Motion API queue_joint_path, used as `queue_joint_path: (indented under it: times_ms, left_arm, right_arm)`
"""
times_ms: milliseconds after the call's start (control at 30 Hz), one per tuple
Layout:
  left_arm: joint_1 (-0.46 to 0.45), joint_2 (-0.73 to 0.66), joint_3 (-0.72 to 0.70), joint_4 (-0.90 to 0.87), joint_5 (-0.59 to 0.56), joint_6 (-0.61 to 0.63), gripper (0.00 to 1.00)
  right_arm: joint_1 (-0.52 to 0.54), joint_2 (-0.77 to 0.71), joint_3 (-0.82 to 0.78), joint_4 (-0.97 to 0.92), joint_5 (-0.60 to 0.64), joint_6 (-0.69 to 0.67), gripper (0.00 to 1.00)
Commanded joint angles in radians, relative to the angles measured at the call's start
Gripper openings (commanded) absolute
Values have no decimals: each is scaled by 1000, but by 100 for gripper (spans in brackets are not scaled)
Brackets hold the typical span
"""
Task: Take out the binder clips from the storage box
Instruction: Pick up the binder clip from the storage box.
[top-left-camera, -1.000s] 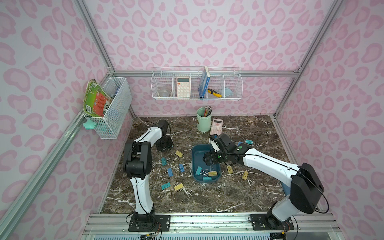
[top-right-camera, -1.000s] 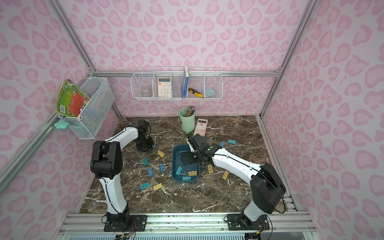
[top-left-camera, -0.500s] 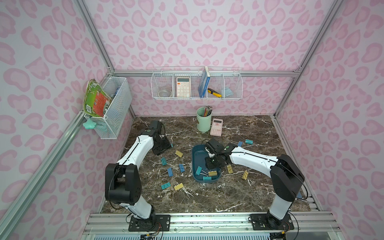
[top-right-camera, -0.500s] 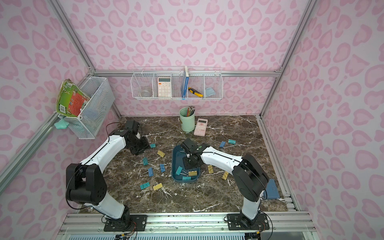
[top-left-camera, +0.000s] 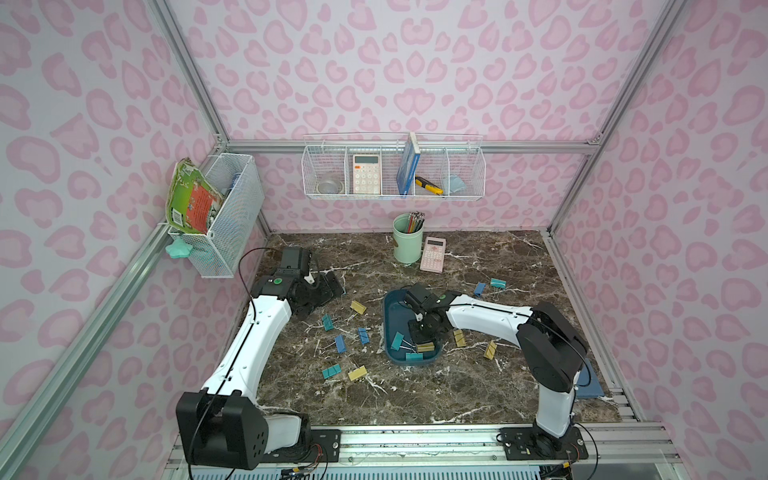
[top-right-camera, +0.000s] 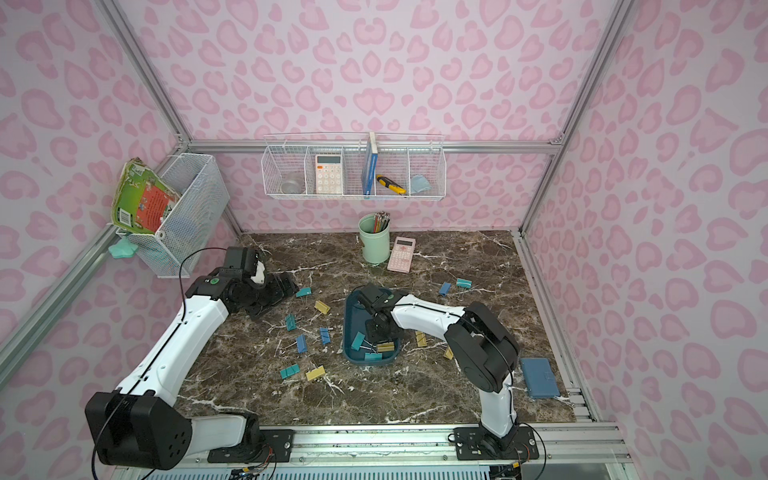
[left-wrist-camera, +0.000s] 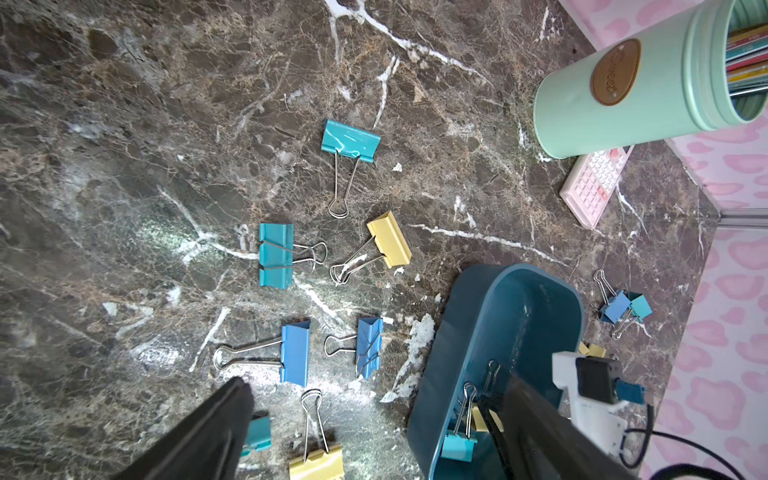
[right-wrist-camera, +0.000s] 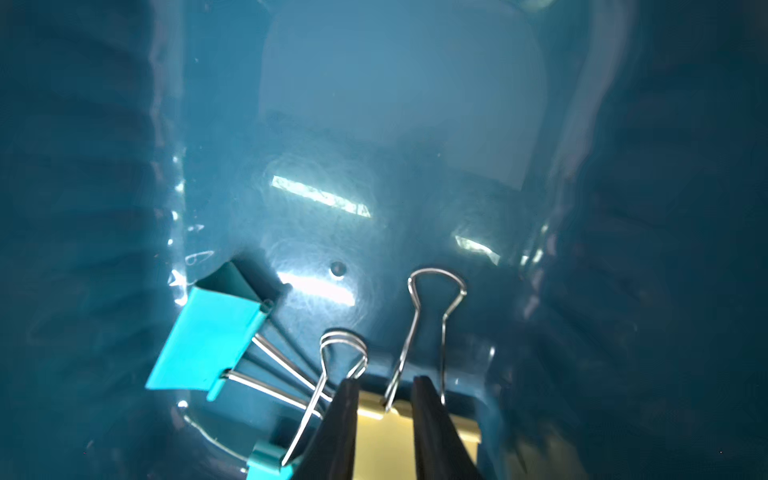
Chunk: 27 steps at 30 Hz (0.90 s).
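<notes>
Right wrist view shows the right pincer (right-wrist-camera: 384, 384) narrowed onto a yellow binder clip (right-wrist-camera: 384, 432). The clip lies on the floor of the storage box (right-wrist-camera: 374, 124), with a dark finger close on either side of its yellow body. Two teal clips (right-wrist-camera: 208, 345) lie just beside it, all three at the box's 6 o'clock end. In a top view the box sits near the middle of the tabletop (top-left-camera: 415, 395). Loose binder clips (top-left-camera: 340, 343) are scattered at its 9 o'clock, with fewer at 3 and 1 o'clock. The left pincer (left-wrist-camera: 378, 381) hovers at the box's 10 o'clock, spread wide and holding nothing.
</notes>
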Motion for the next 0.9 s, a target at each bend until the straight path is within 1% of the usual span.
queue_joint_path:
  times_ms: [0, 67, 167, 200, 267, 433, 633, 733, 867]
  left_arm:
    - [0, -15, -5, -24, 2, -4, 98]
    - [0, -25, -12, -25, -3, -3, 98]
    - [-1, -34, -14, -33, -8, -3, 99]
    - [-1, -38, -16, -34, -7, -3, 98]
    - [0, -47, -19, -35, -5, -6, 99]
    - [0, -73, -20, -29, 1, -7, 99]
    - [-3, -83, -12, -10, 37, -16, 99]
    - [-9, -85, -4, -10, 40, -20, 99]
    - [-23, -99, 10, -26, 33, -24, 99]
  right_arm:
    - [1, 16, 8, -9, 11, 11, 26]
    - [1, 25, 5, 3, 5, 9, 25]
    - [2, 36, 5, 15, -4, 7, 17]
    - [2, 40, 6, 17, -5, 5, 12]
    - [2, 39, 13, 16, -3, 3, 0]
    - [4, -22, 51, -16, 42, 0, 0]
    - [-8, -111, 138, -90, 145, -2, 0]
    - [-41, -140, 159, -118, 176, -12, 0]
    - [-131, -157, 159, -107, 185, -59, 0]
